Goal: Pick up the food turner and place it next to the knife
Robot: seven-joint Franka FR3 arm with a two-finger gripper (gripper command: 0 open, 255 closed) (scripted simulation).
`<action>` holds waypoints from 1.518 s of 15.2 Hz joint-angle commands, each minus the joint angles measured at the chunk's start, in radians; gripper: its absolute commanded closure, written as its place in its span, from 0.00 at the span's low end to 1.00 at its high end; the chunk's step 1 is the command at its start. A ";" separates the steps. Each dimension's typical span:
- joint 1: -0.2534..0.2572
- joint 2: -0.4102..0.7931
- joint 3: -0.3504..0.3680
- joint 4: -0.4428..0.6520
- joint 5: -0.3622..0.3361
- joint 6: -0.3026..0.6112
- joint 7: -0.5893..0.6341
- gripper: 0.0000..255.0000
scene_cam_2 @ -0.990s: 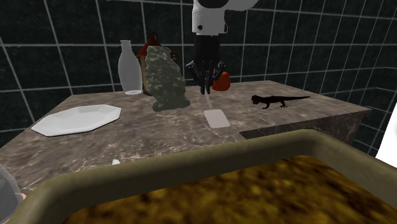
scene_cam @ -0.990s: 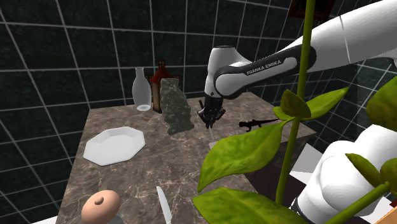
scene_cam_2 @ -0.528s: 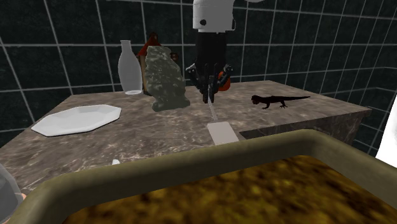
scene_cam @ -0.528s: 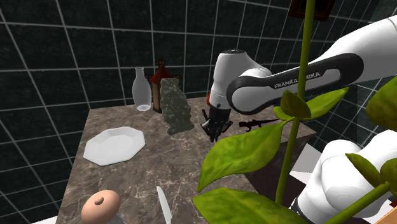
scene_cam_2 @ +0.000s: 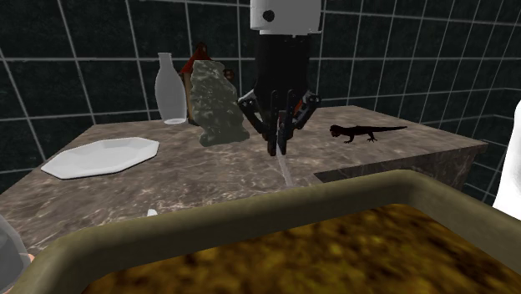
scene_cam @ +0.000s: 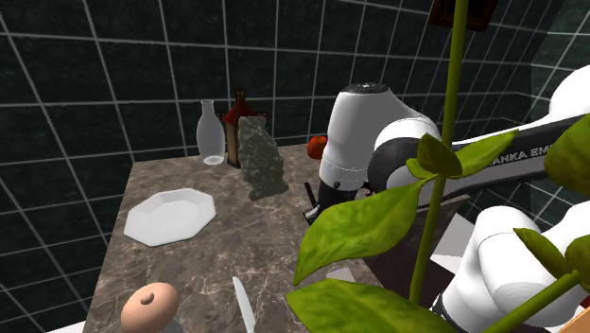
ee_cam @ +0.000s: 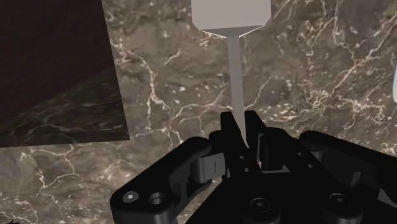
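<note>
My black gripper [ee_cam: 245, 145] is shut on the thin handle of the pale grey food turner [ee_cam: 235, 70]; its flat blade points away from the hand over the marble top. From the second exterior view the gripper [scene_cam_2: 276, 140] hangs above the middle of the table, and the turner [scene_cam_2: 285, 169] slants down until the pot rim hides its blade. In the shoulder view the gripper [scene_cam: 312, 196] shows just beyond a big leaf. The knife [scene_cam: 243, 306], a pale blade, lies at the table's near edge.
A white plate [scene_cam: 170, 216] lies at the shoulder view's left. A clear bottle [scene_cam: 212, 134], a grey rock [scene_cam: 260, 158] and a red object [scene_cam: 317, 145] stand at the back. A black lizard figure [scene_cam_2: 363, 131] lies near the edge. Plant leaves [scene_cam: 369, 222] block the foreground.
The arm has carried the turner away from the rock toward the table's near side, and the hand has dropped lower. The red object behind it now shows.
</note>
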 commanded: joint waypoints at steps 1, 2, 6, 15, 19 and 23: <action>0.032 -0.036 0.033 -0.025 0.029 -0.011 0.043 1.00; 0.050 -0.052 0.051 -0.032 0.044 -0.020 0.066 1.00; 0.057 -0.040 0.067 -0.064 0.055 0.025 0.077 1.00; 0.057 0.037 0.096 -0.142 0.068 0.180 0.085 1.00; 0.056 0.059 0.103 -0.157 0.070 0.217 0.087 1.00; 0.056 0.059 0.103 -0.157 0.070 0.217 0.087 1.00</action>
